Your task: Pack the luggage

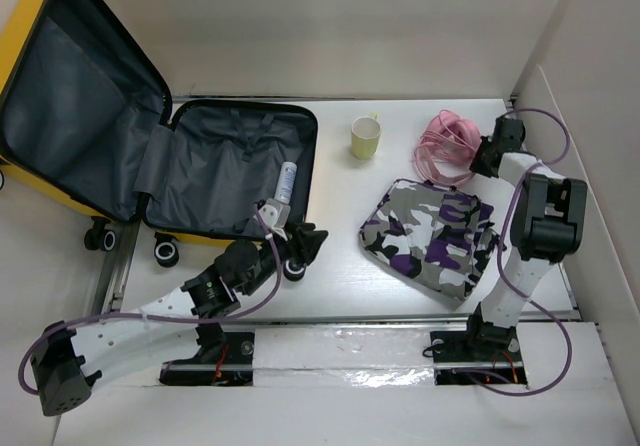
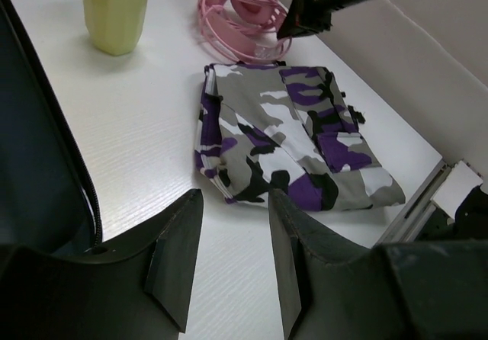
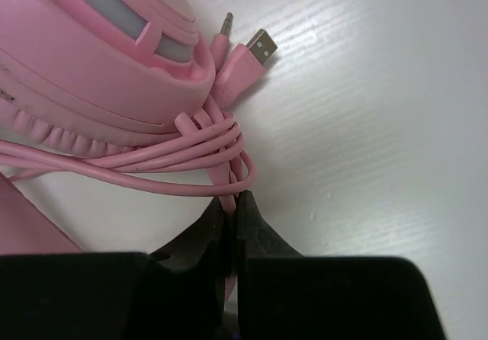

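While luggage (image 1: 210, 156) lies open, axis near-far, wheels near, left tool (image 2: 234, 200) gapes, right tool (image 3: 232, 203) pinches cable (image 3: 152, 161).

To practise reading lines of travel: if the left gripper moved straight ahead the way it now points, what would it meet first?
Most likely the near edge of the camouflage pouch, after a stretch of bare table. The left gripper is open, and its height above the table is unclear.

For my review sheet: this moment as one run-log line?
left fingers: open, empty, beside luggage | right fingers: shut on pink cable | luggage: open, bottle inside | pouch, cup: on table
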`<state>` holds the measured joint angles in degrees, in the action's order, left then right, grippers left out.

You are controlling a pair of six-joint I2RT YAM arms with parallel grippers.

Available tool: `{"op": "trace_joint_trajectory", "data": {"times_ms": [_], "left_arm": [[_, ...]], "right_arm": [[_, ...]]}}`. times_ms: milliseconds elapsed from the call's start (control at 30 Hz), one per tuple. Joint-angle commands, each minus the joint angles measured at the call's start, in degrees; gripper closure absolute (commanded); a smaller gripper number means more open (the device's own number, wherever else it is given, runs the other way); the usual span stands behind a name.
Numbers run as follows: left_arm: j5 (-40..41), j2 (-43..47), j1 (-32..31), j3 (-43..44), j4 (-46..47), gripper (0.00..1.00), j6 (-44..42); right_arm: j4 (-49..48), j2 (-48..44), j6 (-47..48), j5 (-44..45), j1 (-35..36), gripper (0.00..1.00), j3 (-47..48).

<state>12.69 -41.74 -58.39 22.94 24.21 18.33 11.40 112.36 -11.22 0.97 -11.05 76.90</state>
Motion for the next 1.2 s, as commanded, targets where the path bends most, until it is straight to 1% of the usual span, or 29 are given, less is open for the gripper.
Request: {"op": "trace_joint_trajectory", "data": {"times_ms": [0,33,67,133,167,233,267,333,367,433,467,500,567,600,633,667,733,767,800,833,867,900,967,1000,1033,1067,1100,1133,1167], "left_arm": [[3.3,3.93,0.21,-1.66,2.25,0.64,1.18],[4.0,4.9,0.21,-2.02,1.99,0.64,1.27],[5.32,5.95,0.21,-2.19,1.64,0.64,1.71],[6.47,9.73,0.21,-3.51,1.98,0.64,1.89],[7.78,10.87,0.21,-4.04,2.16,0.64,2.24],[9.19,14.74,0.21,-5.53,1.99,0.64,2.59],[10.68,16.06,0.21,-5.8,1.55,0.64,3.11],[11.74,20.28,0.21,-6.41,0.76,0.64,3.47],[12.79,21.77,0.21,-6.94,0.75,0.63,3.64],[14.2,26.08,0.21,-8.26,0.32,0.63,3.82],[15.08,27.4,0.21,-8.35,-0.29,0.62,4.34],[15.35,30.02,0.21,-8.44,-0.91,0.62,4.44],[15.61,32.41,0.21,-8.7,-1.36,0.62,4.18],[15.61,34.33,0.21,-8.87,-1.44,0.61,4.09],[15.61,35.14,0.21,-8.88,-1.96,0.61,4.0],[15.61,35.84,0.21,-8.88,-2.32,0.61,3.82],[15.7,37.51,0.21,-8.61,-3.37,0.61,3.82],[15.96,37.87,0.21,-8.7,-3.38,0.6,3.73],[16.05,38.65,0.21,-8.87,-3.55,0.6,3.65],[16.31,39.01,0.21,-8.79,-3.9,0.6,3.65],[16.49,39.27,0.21,-8.7,-4.34,0.6,3.65],[16.58,40.06,0.21,-8.44,-4.78,0.6,3.65],[17.02,40.94,0.21,-8.7,-5.05,0.6,3.65],[17.19,41.47,0.21,-9.22,-4.96,0.6,3.65],[17.37,41.47,0.21,-9.31,-4.96,0.6,3.56],[17.72,41.56,0.21,-9.23,-5.31,0.6,3.64],[17.98,41.47,0.21,-9.05,-5.57,0.61,3.73],[17.9,41.47,0.21,-8.97,-5.92,0.6,3.65],[18.16,43.13,0.21,-9.05,-5.75,0.6,3.65]], "right_arm": [[-17.04,-11.61,-3.44,-9.66,-0.9,1.0,-6.22],[-20.16,-13.55,-4.32,-13.5,-1.51,1.0,-7.54],[-21.84,-16.87,-5.55,-15.45,-1.52,1.0,-8.25],[-22.47,-19.62,-6.09,-19.14,-0.65,1.0,-7.39],[-22.39,-22.33,-6.09,-19.51,0.14,1.0,-6.69],[-21.69,-24.72,-5.57,-19.08,2.25,1.0,-5.81],[-20.99,-25.69,-5.22,-18.56,5.3,1.0,-5.28],[-18.09,-27.8,-3.2,-16.11,9.27,1.0,-3.43],[-17.3,-28.33,-2.32,-14.78,13.9,1.0,-2.91],[-15.36,-28.77,-0.38,-10.67,18.85,1.0,-0.89],[-15.01,-28.34,0.06,-10.03,21.13,1.0,-0.01],[-13.52,-27.55,0.41,-9.59,25.94,1.0,1.22],[-12.2,-23.6,0.59,-8.62,31.06,1.0,5.78],[-11.49,-21.93,1.02,-8.1,36.05,1.0,7.45],[-11.57,-20.09,1.38,-6.26,38.53,1.0,9.39],[-9.75,-15.72,1.64,-5.46,40.73,1.0,13.84],[-7.97,-10.87,1.65,-4.84,46.0,1.0,18.7],[-7.71,-6.23,1.21,-4.75,47.51,1.0,23.16],[-7.71,-1.49,0.33,-4.93,50.13,1.0,25.47],[-7.53,1.0,0.06,-5.1,51.2,1.0,27.93],[-7.18,1.02,-0.46,-5.19,52.35,1.0,30.56],[-5.96,5.81,-1.68,-5.71,53.23,1.0,36.16],[-5.07,10.32,-3.01,-8.78,56.12,1.0,41.9],[-4.64,14.26,-4.06,-10.01,57.01,1.0,44.8],[-4.46,16.21,-4.5,-12.03,57.89,0.95,50.57],[-4.19,17.97,-4.77,-12.83,58.59,0.85,53.41],[-3.76,19.47,-5.56,-14.14,59.12,0.61,56.05],[-4.19,21.48,-6.09,-17.72,59.12,0.5,59.64],[-4.8,21.76,-6.7,-19.5,59.65,0.4,60.29]]}}
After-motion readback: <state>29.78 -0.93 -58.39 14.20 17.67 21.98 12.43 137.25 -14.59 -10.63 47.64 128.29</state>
